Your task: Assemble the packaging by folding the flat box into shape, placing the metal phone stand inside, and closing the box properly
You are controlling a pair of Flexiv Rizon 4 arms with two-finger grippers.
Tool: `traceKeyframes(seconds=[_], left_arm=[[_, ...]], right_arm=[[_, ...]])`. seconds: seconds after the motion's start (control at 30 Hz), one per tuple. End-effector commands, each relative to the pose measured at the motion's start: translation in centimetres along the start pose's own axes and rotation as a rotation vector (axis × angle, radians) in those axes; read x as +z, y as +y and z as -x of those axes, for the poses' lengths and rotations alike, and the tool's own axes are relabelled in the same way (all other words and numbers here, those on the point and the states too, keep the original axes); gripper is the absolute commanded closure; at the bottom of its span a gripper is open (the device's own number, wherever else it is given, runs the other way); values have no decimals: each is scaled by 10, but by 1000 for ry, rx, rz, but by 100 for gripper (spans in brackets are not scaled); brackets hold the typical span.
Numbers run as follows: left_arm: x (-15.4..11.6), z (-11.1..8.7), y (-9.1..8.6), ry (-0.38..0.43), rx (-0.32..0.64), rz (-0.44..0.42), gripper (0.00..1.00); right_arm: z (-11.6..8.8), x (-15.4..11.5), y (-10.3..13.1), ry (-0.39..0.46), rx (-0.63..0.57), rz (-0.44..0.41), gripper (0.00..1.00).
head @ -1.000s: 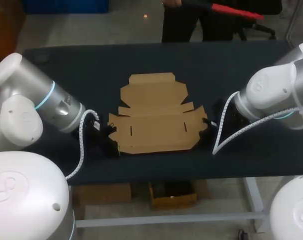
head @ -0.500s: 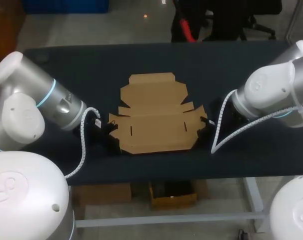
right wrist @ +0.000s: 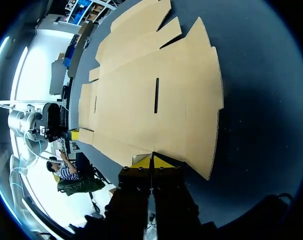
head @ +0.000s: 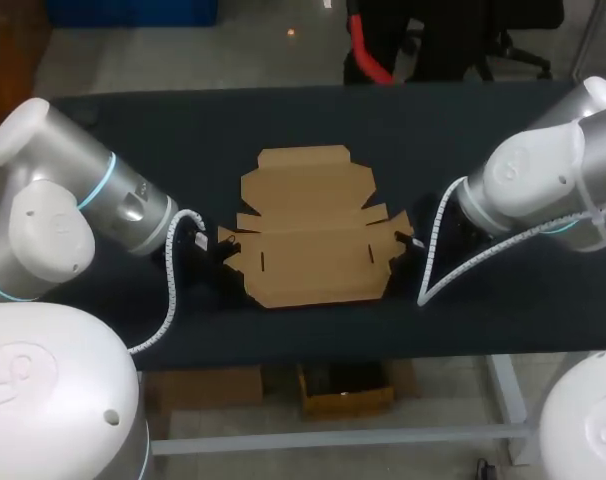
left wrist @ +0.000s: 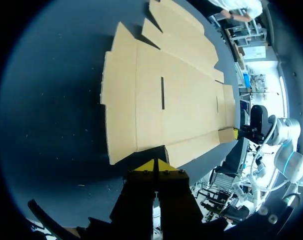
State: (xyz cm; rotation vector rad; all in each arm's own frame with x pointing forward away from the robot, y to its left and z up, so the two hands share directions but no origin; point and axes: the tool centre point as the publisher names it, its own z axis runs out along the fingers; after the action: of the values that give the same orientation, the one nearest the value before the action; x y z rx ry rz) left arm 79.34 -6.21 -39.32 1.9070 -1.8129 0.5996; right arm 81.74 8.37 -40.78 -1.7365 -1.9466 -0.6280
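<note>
the flat box [head: 308,225] lies mostly unfolded about the middle of the bench [head: 463,130], a little toward its near edge, lid panel toward the far edge, small side flaps toward the left and right ends. the left claw [head: 219,262] sits low at the box's left flap, the right claw [head: 399,252] at the right one; in each wrist view the yellow tips are clenched together with nothing between them, their point just at the card's edge. no phone stand shows in any view, and folding looks only just begun

the card is likely light and thin, stiff across its panels, bending readily only along the scored creases. lying flat it offers no edge to pinch from above, and it may skid if pushed from one end alone. the best hold, i judge, is a side flap near its crease, lifted from both ends at once, clear of the narrow slots, which would tear first
</note>
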Motion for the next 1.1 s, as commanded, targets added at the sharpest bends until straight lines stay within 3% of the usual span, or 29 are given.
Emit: traceKeyframes(seconds=[0.03,1.1], left_arm=[[3,-4,-3,-5,4,7,100],[15,-26,0,-33,50,34,100]], right_arm=[[-5,-3,1,-11,-1,-4,100],[-19,3,0,-40,-24,-26,100]])
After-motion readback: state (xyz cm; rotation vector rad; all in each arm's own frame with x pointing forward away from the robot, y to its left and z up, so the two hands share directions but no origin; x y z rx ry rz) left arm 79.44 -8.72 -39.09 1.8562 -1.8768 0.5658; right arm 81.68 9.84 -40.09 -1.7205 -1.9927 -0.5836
